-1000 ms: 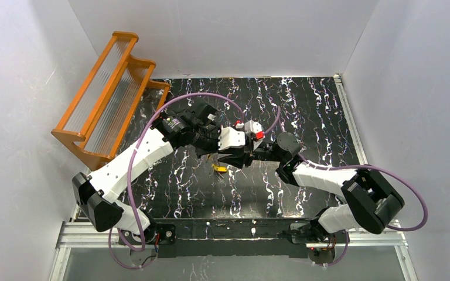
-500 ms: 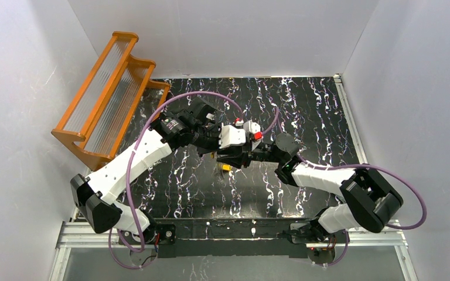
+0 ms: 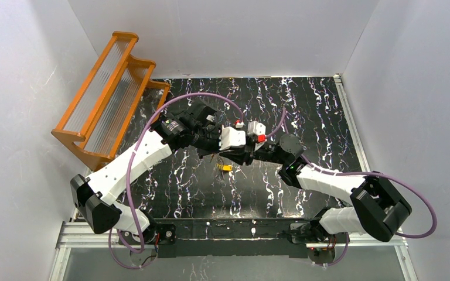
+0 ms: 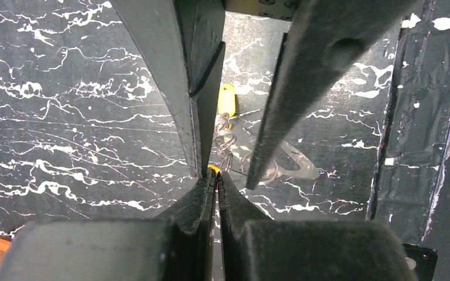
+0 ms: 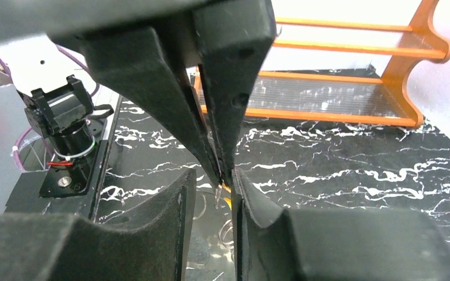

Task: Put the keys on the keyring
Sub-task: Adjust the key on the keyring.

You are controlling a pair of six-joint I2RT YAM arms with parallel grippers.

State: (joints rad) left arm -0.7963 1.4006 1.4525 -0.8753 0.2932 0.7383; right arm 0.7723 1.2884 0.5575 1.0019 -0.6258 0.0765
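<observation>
Key (image 4: 226, 98) hanging above the black marbled surface (image 4: 64, 117), centre frame, long axis top to bottom, yellow head uppermost, wire coils (image 4: 225, 140) beneath; whitish keyring (image 4: 296, 167) lower right. Left tool (image 4: 215, 177) pressed together, right tool (image 5: 214, 175) spread.

Flat table top (image 3: 328, 117): black, white marble-like streaks. Slatted wooden rack (image 3: 102, 96), far left: orange frame, clear ribbed panels. Tiny plastic-headed key (image 4: 226, 99): yellow. Second key (image 4: 212, 170), between charcoal left gripper (image 4: 215, 174) tips: orange glint. Thin oval keyring band (image 4: 296, 164): whitish-grey. Cables (image 3: 130, 175): purple. Arm shells (image 3: 135, 158): white.
</observation>
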